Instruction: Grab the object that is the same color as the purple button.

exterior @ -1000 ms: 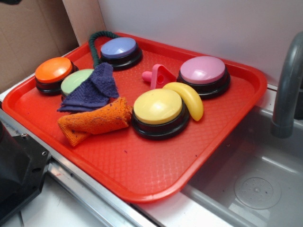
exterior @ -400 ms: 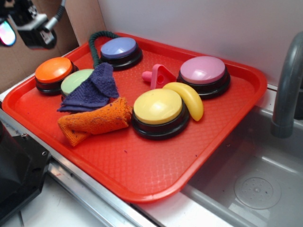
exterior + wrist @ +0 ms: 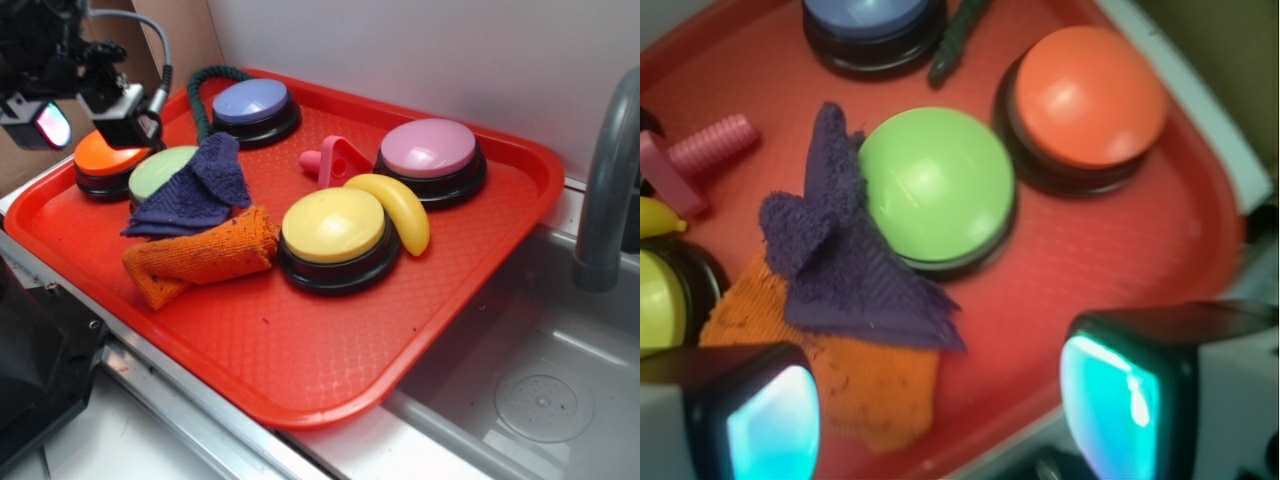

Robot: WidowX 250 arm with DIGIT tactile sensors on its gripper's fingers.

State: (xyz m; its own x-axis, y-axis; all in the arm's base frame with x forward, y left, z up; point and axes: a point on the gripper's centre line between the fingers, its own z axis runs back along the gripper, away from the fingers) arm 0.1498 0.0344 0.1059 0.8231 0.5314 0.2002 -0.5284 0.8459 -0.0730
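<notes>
Gripper: held above the tray's left rear corner, over the orange button; fingers seen spread apart at the bottom of the wrist view, nothing between them. Purple rag: lain on the tray, draped partly over the green button's right edge and overlapping the orange cloth in front of it. From the gripper it is placed to the right and toward the tray's front, below the fingers and not yet between them; in the wrist view it is found above the left finger. Long axis: run from the peaked end near the purple button to a broad, flat end by the orange cloth. A single arm is fitted.
</notes>
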